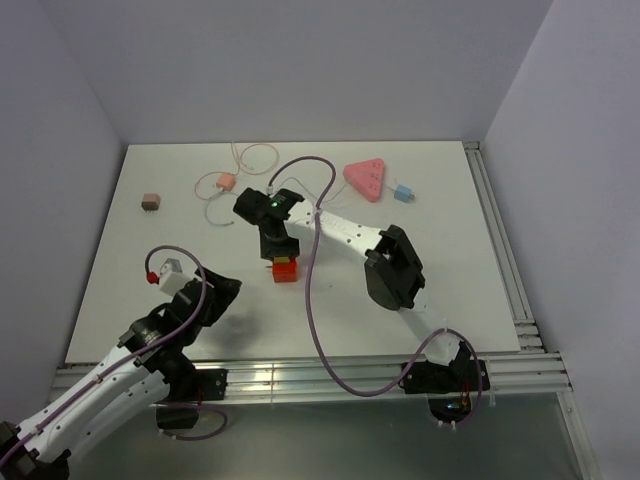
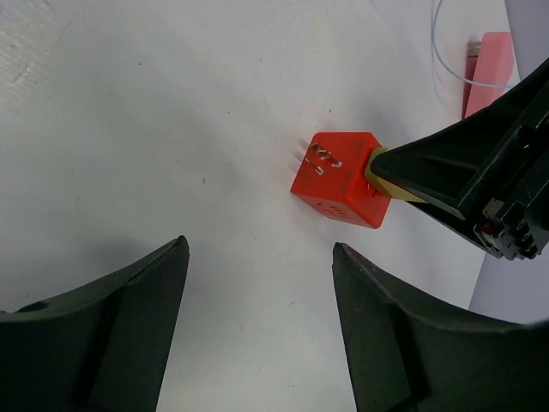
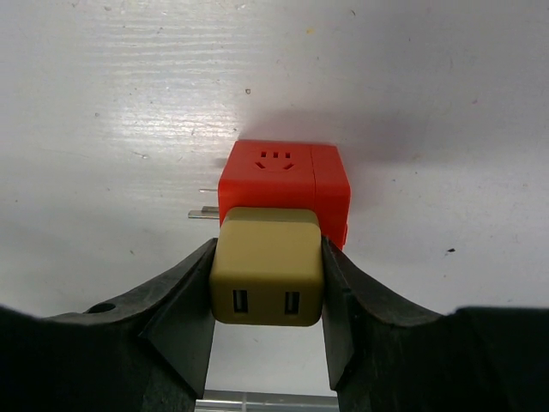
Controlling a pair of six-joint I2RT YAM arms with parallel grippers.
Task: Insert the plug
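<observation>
- right gripper (image 3: pixel 268 253) is clamped on a tan USB charger (image 3: pixel 267 279), one finger on each side face, its two USB ports facing the wrist cam
- the charger's front is butted up against an orange-red adapter cube (image 3: pixel 274 167) sitting on the table (image 1: pixel 450 260); none of the charger's pins show, so I'd guess it's seated or nearly so, can't tell which
- the cube's own metal prongs (image 3: pixel 202 213) poke out sideways, touching nothing
- left gripper (image 2: pixel 259 257) hangs near the cube with its fingers spread wide, holding nothing
- the actual plug (image 1: pixel 403 192) is the tan charger; the tiny light-blue block is well apart from all this, in the far right part of the table just beside a corner of the pink triangular socket strip (image 1: pixel 365 179); nobody's on it, and it's too small to say if the two touch
- so the step in hand looks like pressing the charger home
- doing it well: push straight along the pin direction, no twisting, because that cube looks loose and would probably skate or tip
- the left claw is well placed to close on the cube and brace it, just keep off the prongs
- I'd only let go once the faces sit flush, then back straight off so the stack doesn't get dragged
</observation>
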